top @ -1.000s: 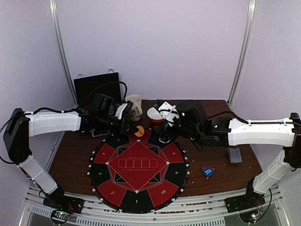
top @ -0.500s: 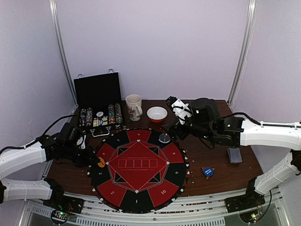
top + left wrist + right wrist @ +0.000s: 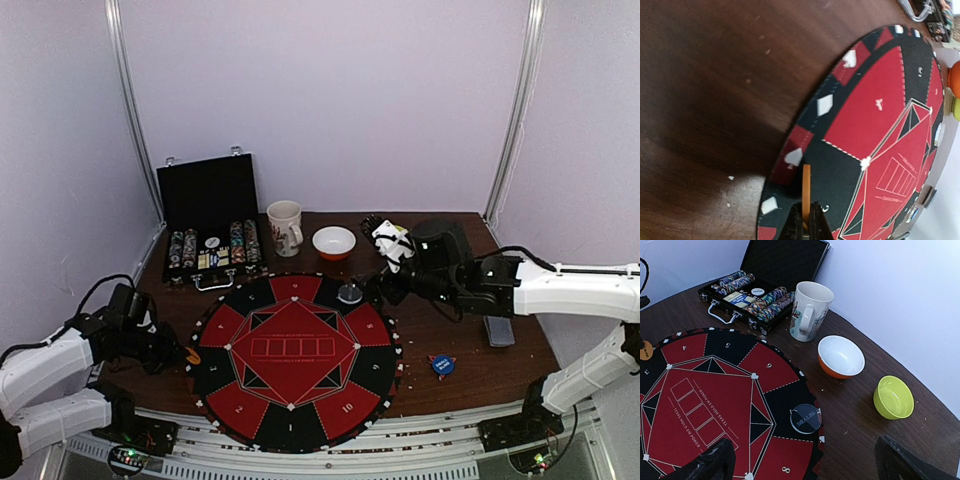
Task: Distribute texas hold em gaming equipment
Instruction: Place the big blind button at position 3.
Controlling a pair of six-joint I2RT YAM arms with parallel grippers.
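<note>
Orange disc [image 3: 806,192] on edge at left rim of mat [image 3: 875,125]

Pinched upright in clenched left gripper [image 3: 805,226], right at the mat's left border; touching the mat or just above it, cannot tell. Spread wide and holding nothing near the mat's far-right edge: right gripper [image 3: 807,467]. Dealer button [image 3: 806,418] flat on the mat's far-right sector; blue disc [image 3: 441,365] on the table [image 3: 500,385], right of the mat. Risk if let go on edge: rolling off the mat, or toppling outward past the rim. Safer laid flat first.

Orange disc [image 3: 806,192] edge-on, pinched in left claw [image 3: 806,212] over mat [image 3: 875,120] rim; blue disc [image 3: 441,365] flat on table [image 3: 480,385]
</note>
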